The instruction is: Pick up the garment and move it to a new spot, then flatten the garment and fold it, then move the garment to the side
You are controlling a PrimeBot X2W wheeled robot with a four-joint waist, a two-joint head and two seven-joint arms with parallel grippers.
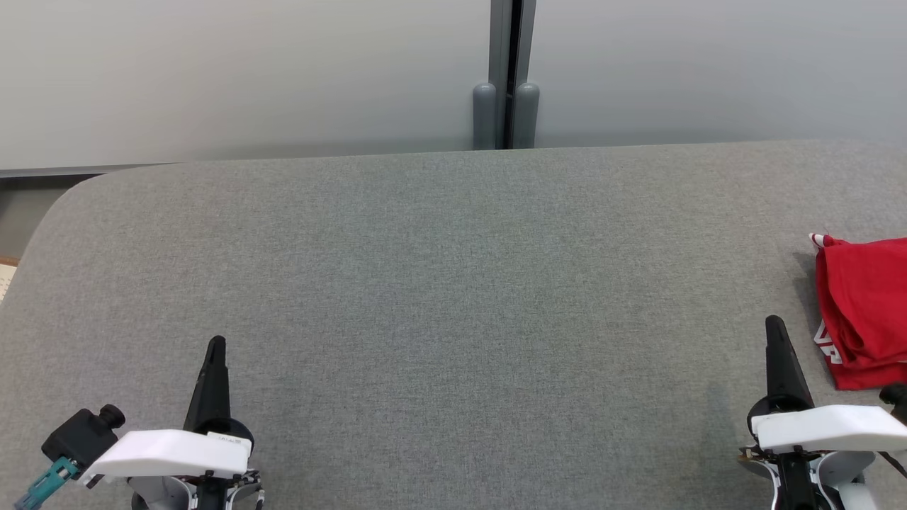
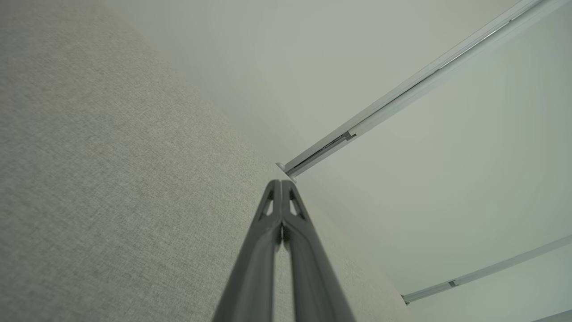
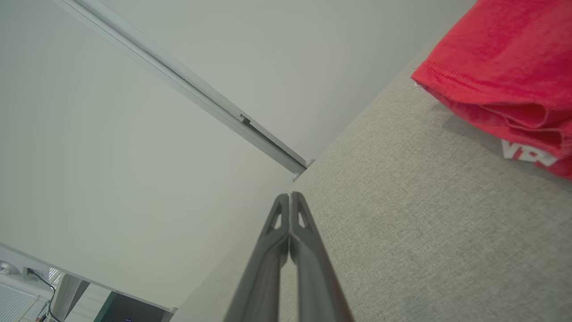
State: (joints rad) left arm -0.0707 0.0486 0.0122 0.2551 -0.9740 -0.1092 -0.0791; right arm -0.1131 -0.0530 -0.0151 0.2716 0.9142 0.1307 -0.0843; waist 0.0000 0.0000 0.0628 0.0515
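Two hands sit at the near edge of the grey desk point(image 1: 453, 283). The left hand point(image 1: 216, 347) has its fingers pressed together, empty. The right hand point(image 1: 775, 326) is likewise closed and empty. Just beside it, the folded red shirt point(image 1: 866, 312) lies at the desk's far right.

The garment point(image 1: 866, 312) lies on the table point(image 1: 453, 269) far to the right, about midway between the front and back edges, and runs out past my head view's right border. My right gripper point(image 1: 774, 324) is over the table's front right part, just left of the garment and apart from it. My left gripper point(image 1: 215, 344) is over the front left part, well apart from both. Behind the table's back edge stands a partition wall point(image 1: 248, 78), with its joint post point(image 1: 506, 106) behind the middle of that edge
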